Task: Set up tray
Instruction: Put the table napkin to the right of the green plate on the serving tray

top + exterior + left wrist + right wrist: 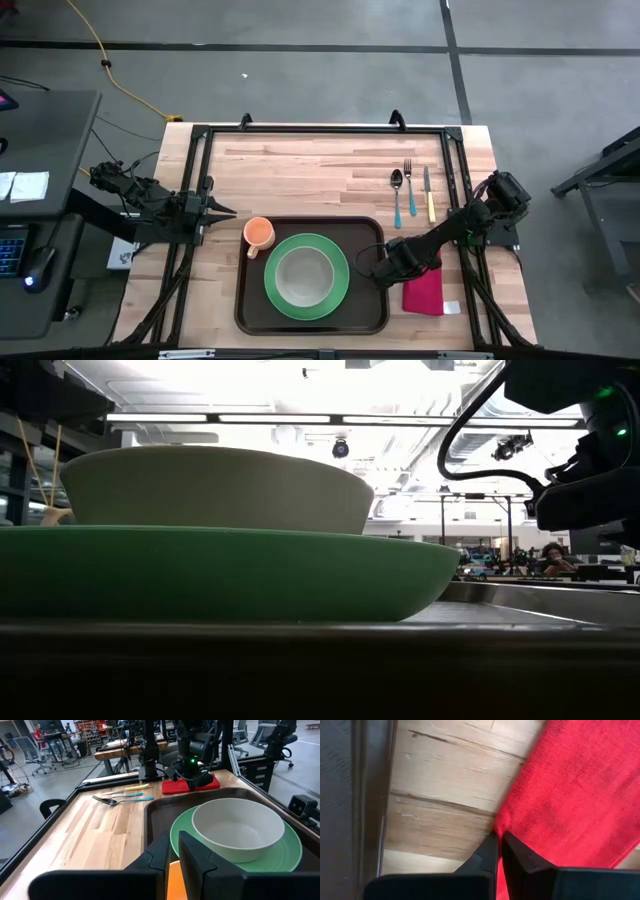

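Note:
The dark brown tray (246,305) lies on the table's near middle and carries a green plate (340,290) with a white bowl (305,272) on it. An orange cup (258,234) sits at the tray's far left corner. A red napkin (426,291) lies flat on the table right of the tray. My right gripper (499,837) is down at the napkin's tray-side edge and shut on it. My left gripper (228,211) hovers part open just left of the cup, which shows below its fingers (175,880). My right gripper pinches the red napkin's edge (503,824) on the side toward the tray, between both fingers, coming from above and pointing down. The cloth puckers to a point at the fingertips. The rest of the napkin (197,786) lies flat on the table. One layer or several, I cannot tell.
A spoon (397,192), a fork (409,190) and a knife (429,193) lie side by side on the table's far right part. Bare wood stretches across the table's far half (300,170). A black frame rail (320,128) runs round the table.

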